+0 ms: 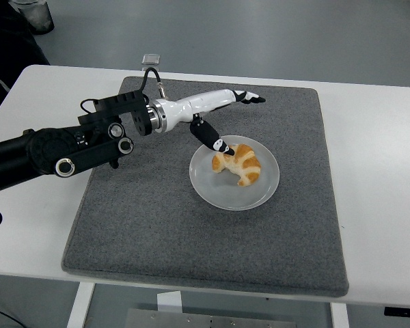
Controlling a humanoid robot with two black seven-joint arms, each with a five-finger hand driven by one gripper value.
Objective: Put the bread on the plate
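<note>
**Croissant resting on the plate, hand open above it**

The bread (240, 162) is a croissant, curved like a crescent, golden-orange with paler bands across its ridged crust and a darker browned end toward the lower right. It lies on the upper half of the plate (222, 195), right of the frame's centre, its two ends pointing down and to the left.

The plate is round, pale and slightly translucent, and sits on a grey mat (157, 225) that covers most of the white tabletop (383, 171).

The left hand (222, 109), white with black fingertips, is held up and to the left of the bread with its fingers stretched out straight toward the upper right, gripping nothing. Its thumb (212, 137) angles down toward the croissant's left end; whether the tip touches the crust cannot be told. The black left arm (55, 150) comes in from the left edge of the frame, over the mat's upper-left part.

A small clear object (149, 60) lies just beyond the tabletop's far edge at the top of the frame.
</note>
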